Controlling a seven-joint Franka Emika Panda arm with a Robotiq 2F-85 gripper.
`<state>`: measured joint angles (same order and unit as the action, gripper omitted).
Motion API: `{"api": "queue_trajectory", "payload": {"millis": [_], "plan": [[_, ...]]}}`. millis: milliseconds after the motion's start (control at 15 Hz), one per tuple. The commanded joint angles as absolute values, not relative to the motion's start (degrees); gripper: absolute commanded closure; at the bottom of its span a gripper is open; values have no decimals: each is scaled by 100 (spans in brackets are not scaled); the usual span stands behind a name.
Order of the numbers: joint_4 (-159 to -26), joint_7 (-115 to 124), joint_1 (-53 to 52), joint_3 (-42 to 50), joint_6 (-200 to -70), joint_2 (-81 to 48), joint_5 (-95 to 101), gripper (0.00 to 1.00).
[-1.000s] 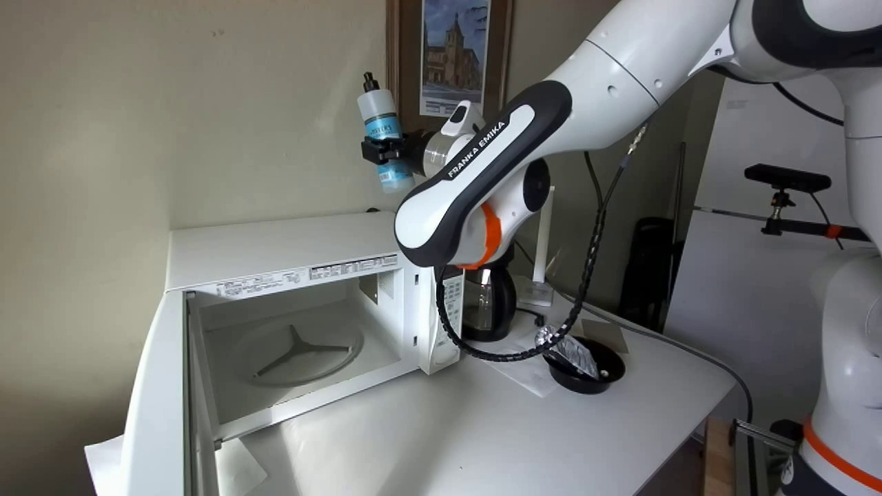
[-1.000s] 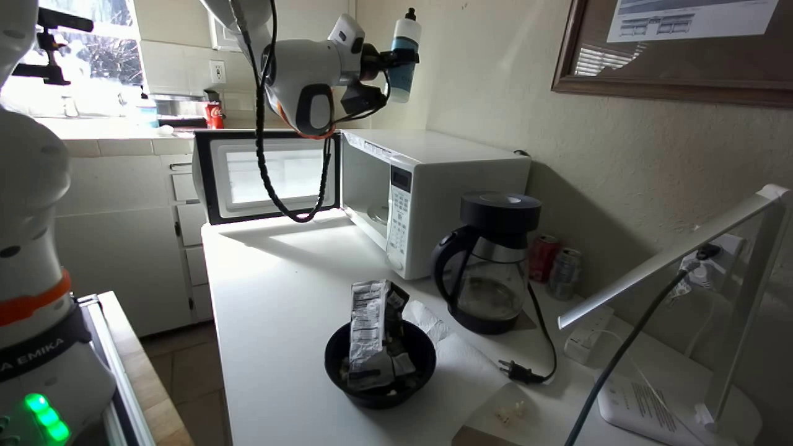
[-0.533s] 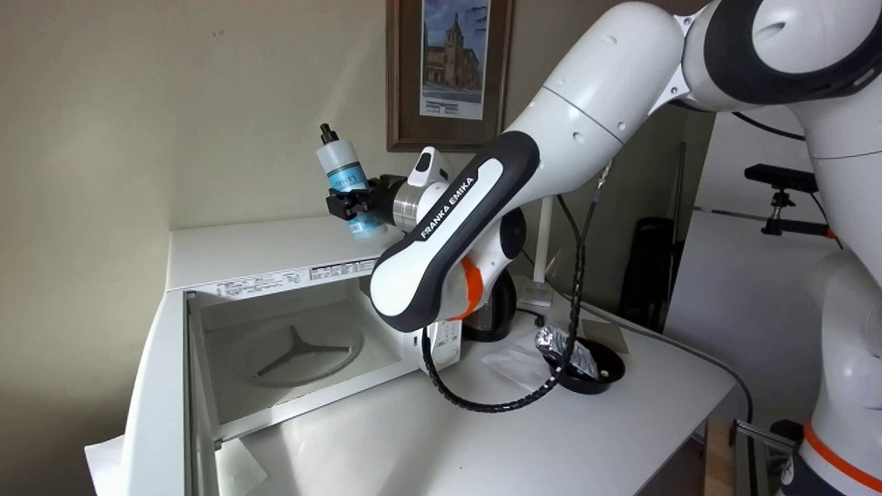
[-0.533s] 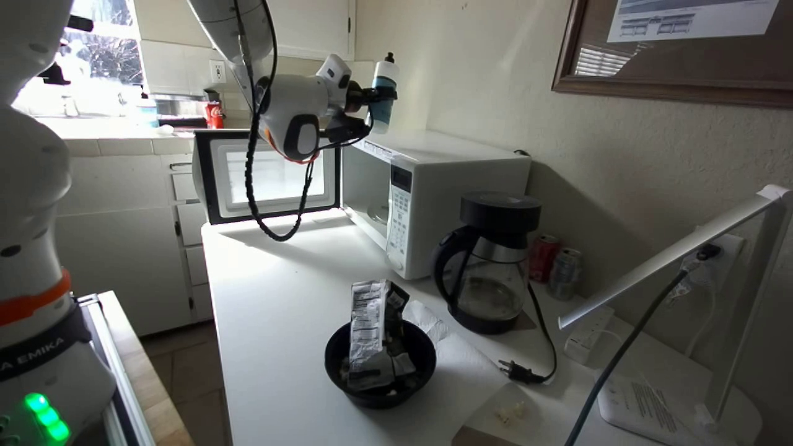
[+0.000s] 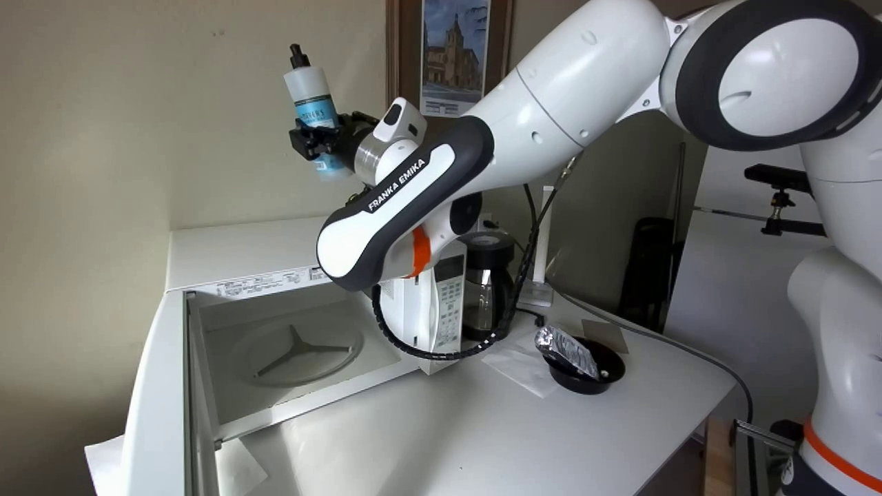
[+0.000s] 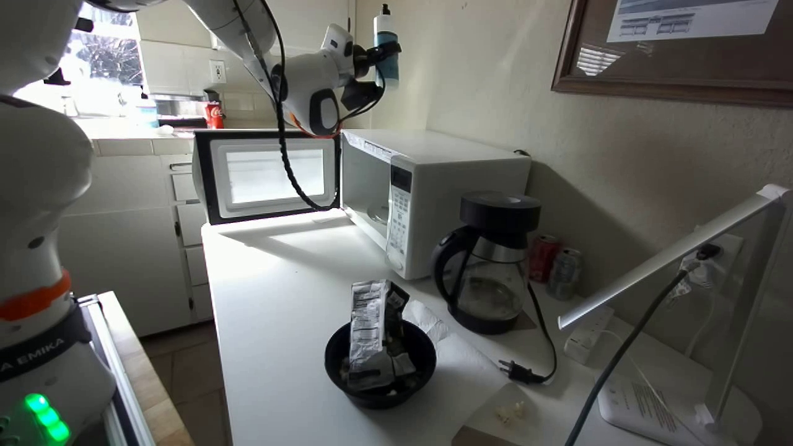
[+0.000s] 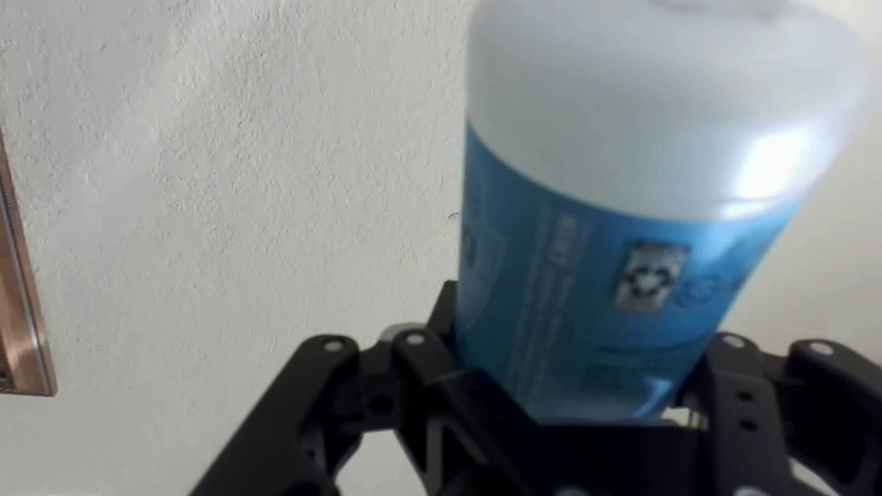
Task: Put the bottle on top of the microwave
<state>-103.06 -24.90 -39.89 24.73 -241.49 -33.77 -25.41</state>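
Note:
The bottle (image 5: 308, 83) has a white upper part, a blue label and a black cap. My gripper (image 5: 313, 141) is shut on the bottle's middle and holds it in the air, tilted a little with the cap leaning left. In an exterior view the bottle (image 6: 385, 28) looks nearly upright, well above the top of the white microwave (image 6: 471, 179). The microwave (image 5: 234, 251) has its door open, and its top is partly hidden by the arm. In the wrist view the bottle (image 7: 606, 275) fills the space between the black fingers (image 7: 448, 310).
A coffee maker (image 6: 495, 266) stands beside the microwave. A black bowl (image 6: 381, 396) with a foil packet is on the table (image 6: 279, 347). The open microwave door (image 6: 272, 176) swings out at the front. A framed picture (image 5: 451, 62) hangs on the wall behind. A lamp (image 6: 675, 254) stands nearby.
The gripper with the bottle first dipped toward the microwave top, then rose again. It has also moved left in an exterior view. The bottle stays held.

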Motion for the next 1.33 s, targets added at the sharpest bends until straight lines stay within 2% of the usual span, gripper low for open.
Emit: {"api": "queue_trajectory", "payload": {"millis": [0, 333, 667, 733, 933, 1000, 1200, 1267], "plan": [[-9892, -2000, -4680, 3297, -24320, -4006, -3190, 67], [-10137, -1358, -5575, 4336, -24309, -4532, -4003, 67], [-10567, 301, -6234, 5379, -24299, -5069, -4709, 67], [-10311, -360, -5951, 4960, -24151, -4802, -4461, 42], [-10470, 104, -6075, 5217, -24154, -4948, -4554, 42], [-10507, 263, -6046, 5177, -24144, -4966, -4461, 67], [-10674, 461, -6035, 5043, -24101, -4926, -4286, 67], [-10602, -271, -5386, 4001, -24524, -4315, -4009, 67]]}}
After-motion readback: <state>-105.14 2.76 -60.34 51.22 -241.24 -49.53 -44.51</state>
